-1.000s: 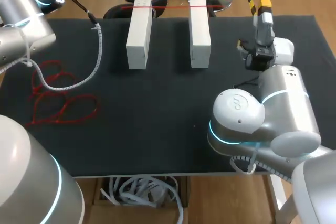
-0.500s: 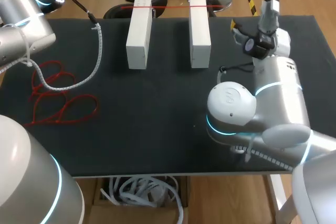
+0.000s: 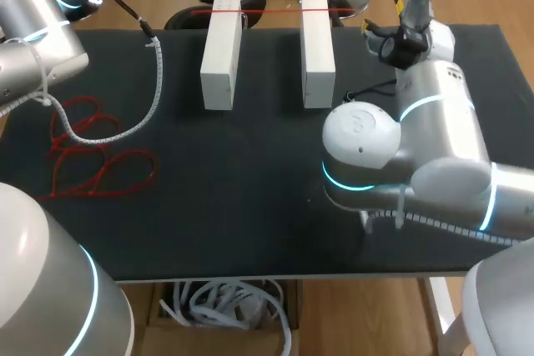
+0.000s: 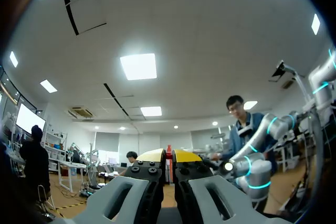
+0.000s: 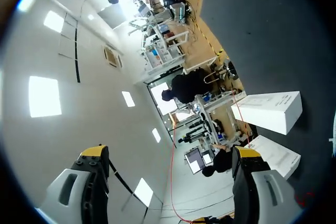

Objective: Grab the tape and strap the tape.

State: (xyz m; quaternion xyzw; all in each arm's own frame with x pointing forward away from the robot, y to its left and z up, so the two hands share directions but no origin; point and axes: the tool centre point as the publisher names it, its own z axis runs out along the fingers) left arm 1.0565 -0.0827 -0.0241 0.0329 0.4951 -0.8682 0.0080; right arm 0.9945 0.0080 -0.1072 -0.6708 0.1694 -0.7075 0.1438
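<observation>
Though thin, taut red tape [image 3: 271, 11]

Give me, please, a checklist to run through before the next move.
1. Red tape stretched over left block and right block: ok.
2. Left gripper shut on the tape, red sliver between its tips: ok.
3. Right gripper open, nothing between its fingers: ok.
4. Right gripper near the tape: ok, it sits by the far edge of the table.
5. Tape's end toward the right gripper visible: cannot tell.
</observation>
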